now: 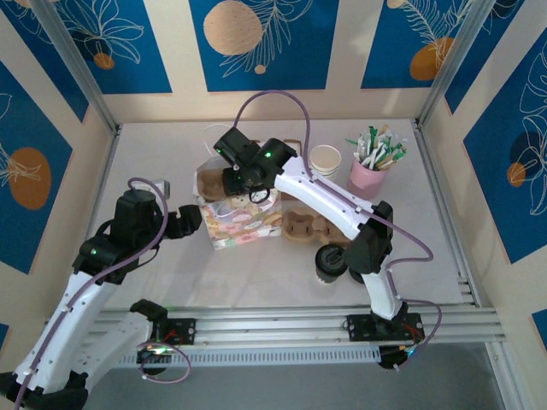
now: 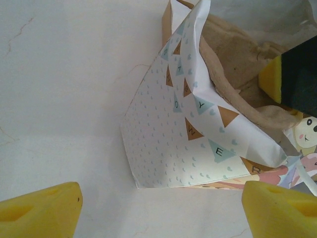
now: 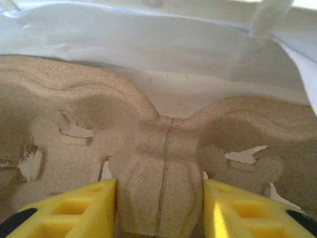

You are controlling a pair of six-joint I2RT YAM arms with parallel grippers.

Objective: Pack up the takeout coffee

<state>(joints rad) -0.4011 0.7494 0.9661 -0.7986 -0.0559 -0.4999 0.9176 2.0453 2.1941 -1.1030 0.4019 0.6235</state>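
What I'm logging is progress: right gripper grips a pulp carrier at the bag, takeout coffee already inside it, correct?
No: the top view shows the takeout coffee standing on the table, outside the bag. The right gripper does grip the pulp carrier there.

- Robot test cell in a lab, dressed as a café counter.
- Walls: blue printed panels with white leaf and orange disc motifs [image 1: 256,43], framed by bare aluminium posts [image 1: 77,73].
- Pale marbled tabletop [image 1: 154,154]; slotted aluminium rail [image 1: 273,323] along near edge.
- Far right: pink cup of stirrers [image 1: 366,175], stack of white paper cups [image 1: 325,160].
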